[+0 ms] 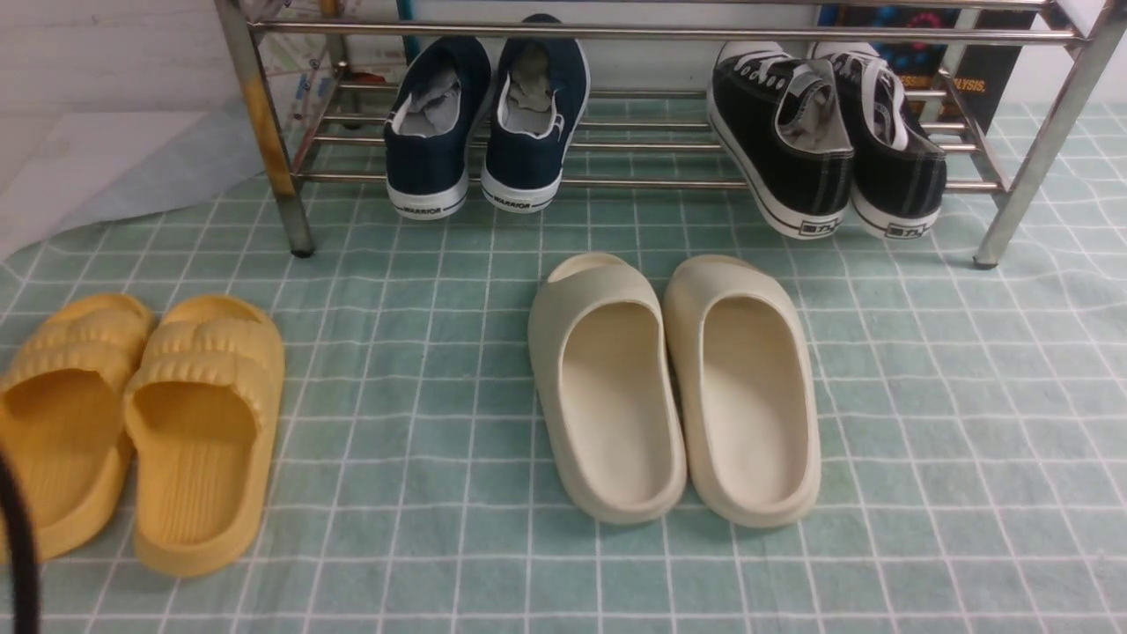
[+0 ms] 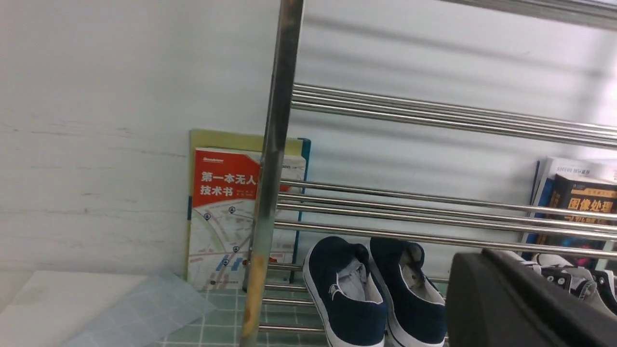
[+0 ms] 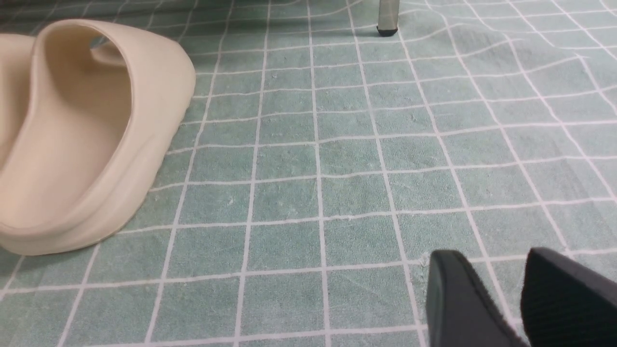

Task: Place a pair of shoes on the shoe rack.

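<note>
Navy shoes (image 1: 484, 123) sit heels-out at the rack's (image 1: 264, 132) left end. Right gripper (image 3: 518, 299) is slightly parted, empty; left gripper is shut. Withdraw clear of the bars.

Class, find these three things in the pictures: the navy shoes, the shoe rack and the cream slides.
navy shoes (image 1: 484, 150), front view, on the inner heel side of the left shoe.
shoe rack (image 1: 669, 33), front view, on the upper front bar.
cream slides (image 1: 607, 387), front view, on the left slide's footbed.
</note>
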Controlling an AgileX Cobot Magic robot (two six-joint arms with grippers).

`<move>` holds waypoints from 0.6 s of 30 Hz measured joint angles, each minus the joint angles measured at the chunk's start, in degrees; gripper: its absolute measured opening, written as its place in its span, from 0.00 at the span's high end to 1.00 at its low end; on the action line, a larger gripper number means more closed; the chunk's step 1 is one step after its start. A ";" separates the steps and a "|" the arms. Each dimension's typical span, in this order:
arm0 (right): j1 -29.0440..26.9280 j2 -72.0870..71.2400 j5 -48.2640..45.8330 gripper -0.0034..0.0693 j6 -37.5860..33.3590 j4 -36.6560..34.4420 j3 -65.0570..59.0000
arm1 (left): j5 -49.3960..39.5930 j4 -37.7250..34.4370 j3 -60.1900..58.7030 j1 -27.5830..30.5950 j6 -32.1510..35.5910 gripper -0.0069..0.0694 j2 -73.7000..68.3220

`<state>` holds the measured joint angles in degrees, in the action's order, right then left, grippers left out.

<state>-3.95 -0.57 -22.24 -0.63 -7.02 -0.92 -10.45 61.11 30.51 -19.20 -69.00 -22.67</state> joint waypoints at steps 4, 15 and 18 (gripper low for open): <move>0.00 0.00 0.00 0.62 0.00 0.00 0.00 | -0.43 -0.36 -6.16 0.00 0.00 0.93 4.86; 0.00 0.00 0.00 0.62 0.00 0.00 0.00 | -2.31 -1.11 -17.53 0.00 -0.24 0.93 5.62; 0.00 0.00 0.00 0.62 0.00 0.00 0.00 | -2.59 -1.49 -18.87 0.00 -1.13 0.93 5.76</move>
<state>-3.95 -0.57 -22.24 -0.63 -7.02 -0.92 -13.04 59.63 11.64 -19.20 -70.14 -16.91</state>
